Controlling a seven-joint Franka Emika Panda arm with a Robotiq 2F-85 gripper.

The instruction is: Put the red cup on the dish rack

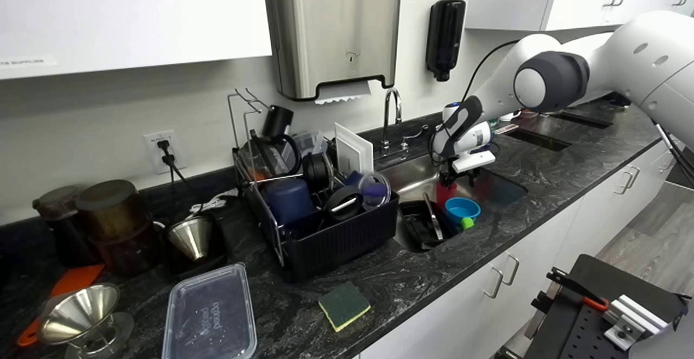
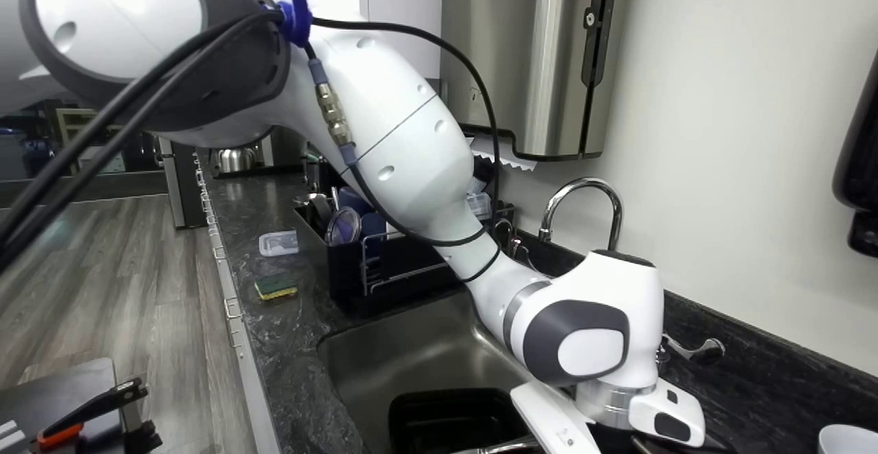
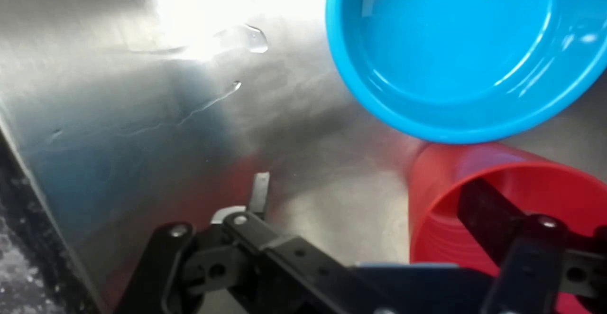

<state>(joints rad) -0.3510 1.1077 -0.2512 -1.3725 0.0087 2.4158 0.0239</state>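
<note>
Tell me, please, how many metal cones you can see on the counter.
2, both in an exterior view: one cone left of the clear plastic container, the other cone farther back, nearer the wall outlet. More may be hidden, for instance behind the dish rack.

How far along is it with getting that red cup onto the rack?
Only the approach looks done: the pincer is at the red cup in the sink. In hand: the grip, seemingly; jaws open, one finger in or over the cup's mouth, the other outside. Left: closing, lifting, then setting it on the crowded dish rack.
</note>
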